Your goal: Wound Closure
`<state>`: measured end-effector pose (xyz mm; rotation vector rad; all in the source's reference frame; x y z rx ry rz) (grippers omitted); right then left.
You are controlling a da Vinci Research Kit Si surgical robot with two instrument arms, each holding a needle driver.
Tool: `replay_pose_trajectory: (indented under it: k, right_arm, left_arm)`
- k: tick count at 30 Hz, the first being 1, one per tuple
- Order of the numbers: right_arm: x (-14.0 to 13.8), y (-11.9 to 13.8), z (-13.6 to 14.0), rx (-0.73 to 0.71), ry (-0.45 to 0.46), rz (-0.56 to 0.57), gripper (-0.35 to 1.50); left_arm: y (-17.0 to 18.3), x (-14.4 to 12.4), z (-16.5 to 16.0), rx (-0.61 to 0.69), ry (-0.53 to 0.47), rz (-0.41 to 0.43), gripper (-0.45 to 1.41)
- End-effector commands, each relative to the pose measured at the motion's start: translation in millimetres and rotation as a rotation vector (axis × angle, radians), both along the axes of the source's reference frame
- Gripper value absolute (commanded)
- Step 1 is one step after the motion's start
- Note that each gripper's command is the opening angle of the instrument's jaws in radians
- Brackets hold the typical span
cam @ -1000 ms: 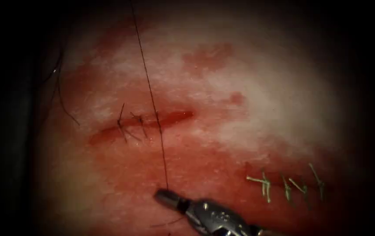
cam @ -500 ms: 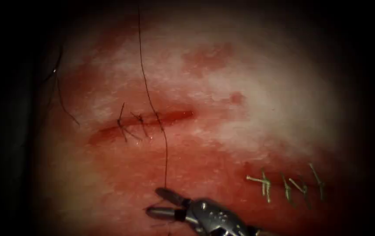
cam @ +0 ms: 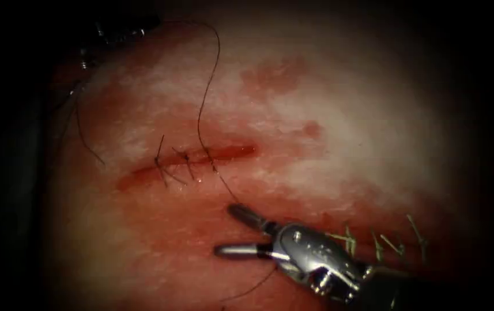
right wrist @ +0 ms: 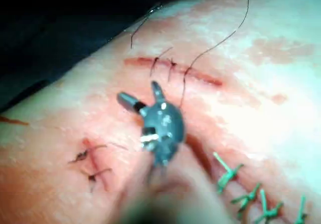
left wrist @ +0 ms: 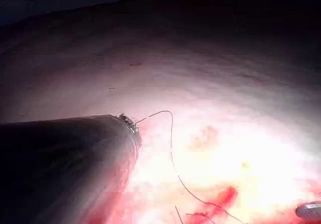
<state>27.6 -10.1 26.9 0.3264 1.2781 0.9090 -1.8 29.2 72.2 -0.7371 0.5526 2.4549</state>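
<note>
The cut (cam: 232, 152) runs across the tissue (cam: 344, 126), and dark stitches (cam: 172, 164) cross its left part. A dark thread (cam: 200, 124) comes out of the cut at the last stitch and arcs up to my left tool (cam: 134, 27) in the dark far left. That tool is shut on the thread, which leaves its tip (left wrist: 129, 121) in the left wrist view. The thread's other part runs down from the cut to beside my right tool (cam: 226, 229), just below the cut. Its jaws stand wide open (right wrist: 139, 93) and hold nothing.
A row of green stitches (cam: 376, 242) closes an older cut at the lower right, partly behind the right tool's wrist. A loose dark thread end (cam: 82, 129) lies left of the cut. Another strand (cam: 252, 287) trails under the right tool. Red fluid wets the tissue around the cut.
The right tool let go of the thread, opened wide and moved up toward the cut. The thread, taut before, now hangs slack in an arc toward the left tool.
</note>
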Motion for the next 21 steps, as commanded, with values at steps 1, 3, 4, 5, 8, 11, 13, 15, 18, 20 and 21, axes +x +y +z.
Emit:
replay_pose_trajectory:
  k: [1, 3, 4, 5, 8, 11, 13, 15, 18, 20, 21]
  right_arm:
    - [0.2, 2.1, 0.3, -0.001, 0.001, -0.003, 1.23]
    - [-0.2, 3.9, 0.3, 0.007, 0.004, -0.009, 1.18]
    - [-0.3, 4.7, 0.4, 0.012, 0.006, -0.011, 1.16]
    - [-0.5, 5.7, 0.6, 0.011, 0.008, -0.013, 1.11]
    - [-0.7, 8.7, 1.6, 0.026, 0.022, -0.026, 1.03]
    - [-0.9, 10.5, 2.5, 0.033, 0.063, -0.064, 1.06]
    - [-0.8, 11.4, 3.2, 0.035, 0.084, -0.083, 0.98]
    - [-0.5, 11.8, 3.8, 0.037, 0.087, -0.093, 0.95]
    - [-0.1, 12.4, 5.0, 0.040, 0.094, -0.120, 0.78]
    - [0.0, 12.6, 5.8, 0.038, 0.102, -0.137, 0.63]
    - [0.0, 12.7, 6.0, 0.037, 0.106, -0.141, 0.56]
  left_arm:
    - [-0.5, -0.5, -0.8, -0.008, -0.009, 0.007, -0.45]
    - [-2.1, -0.9, -2.3, -0.010, -0.027, 0.012, -0.45]
    - [-3.0, -1.2, -3.0, -0.011, -0.032, 0.017, -0.45]
    - [-4.2, -1.5, -3.8, -0.013, -0.037, 0.022, -0.45]
    - [-7.9, -2.8, -5.7, 0.004, -0.068, 0.039, -0.45]
    - [-10.2, -3.9, -6.4, 0.017, -0.092, 0.049, -0.45]
    - [-12.2, -5.1, -6.4, 0.042, -0.142, 0.053, -0.45]
    - [-13.2, -6.0, -6.2, 0.052, -0.169, 0.061, -0.45]
    - [-14.1, -7.3, -5.9, 0.047, -0.177, 0.067, -0.45]
    - [-14.8, -8.1, -5.8, 0.048, -0.188, 0.071, -0.45]
    - [-15.0, -8.4, -5.8, 0.052, -0.193, 0.070, -0.45]
